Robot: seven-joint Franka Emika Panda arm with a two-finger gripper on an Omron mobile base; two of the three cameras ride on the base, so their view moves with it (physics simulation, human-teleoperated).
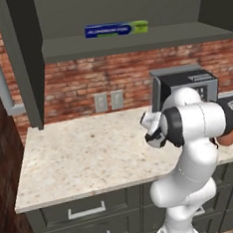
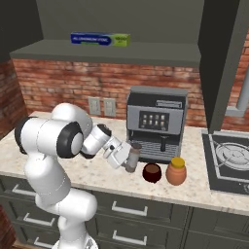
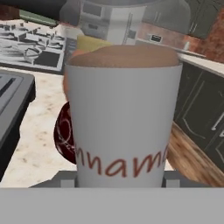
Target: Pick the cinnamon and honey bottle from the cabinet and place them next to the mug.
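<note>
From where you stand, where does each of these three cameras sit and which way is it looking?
Left base view: behind the arm to its left, looking forward and down at the counter and coffee machine; the white arm rises at lower right.
Right base view: behind to its right, same counter; the arm rises at lower left, its pincer shut on the cinnamon beside the mug and honey bottle.
Hand view: on the hand, looking along the pincer at the cinnamon.
Both base views share the foil box on the cabinet shelf.

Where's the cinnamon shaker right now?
In the right base view the cinnamon sits in the pincer, low over the counter in front of the coffee machine, just left of the mug, with the honey bottle beyond.
</note>
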